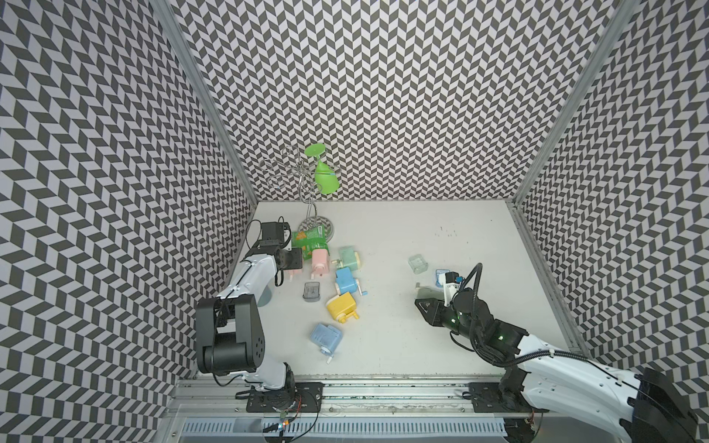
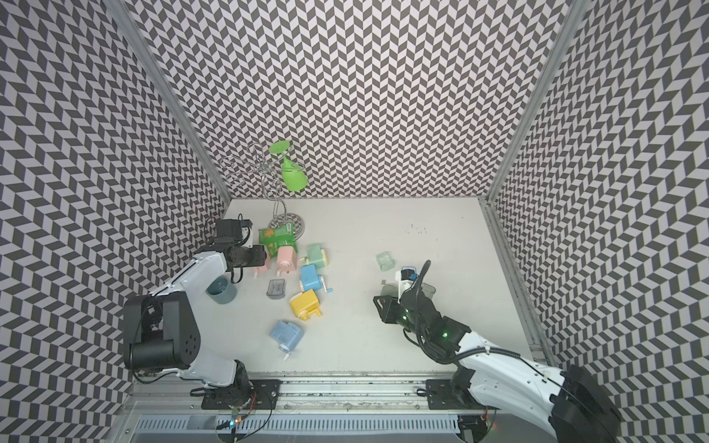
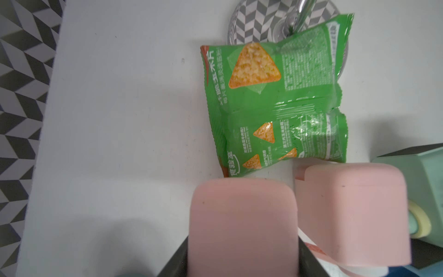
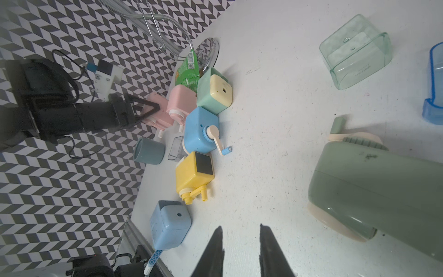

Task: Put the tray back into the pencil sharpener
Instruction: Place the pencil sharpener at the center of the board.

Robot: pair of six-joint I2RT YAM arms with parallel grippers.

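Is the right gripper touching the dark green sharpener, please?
Apart. The right wrist view shows bare table between the right gripper and the dark green sharpener.

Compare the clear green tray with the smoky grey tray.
The green tray is pale green; the grey tray is smoky dark. The green tray lies apart, by the blue tray; the grey tray sits close beside the yellow sharpener. Both are see-through and outside any sharpener.

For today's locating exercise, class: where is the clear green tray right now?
In both top views the clear green tray lies on the table, right side, beside the blue tray.
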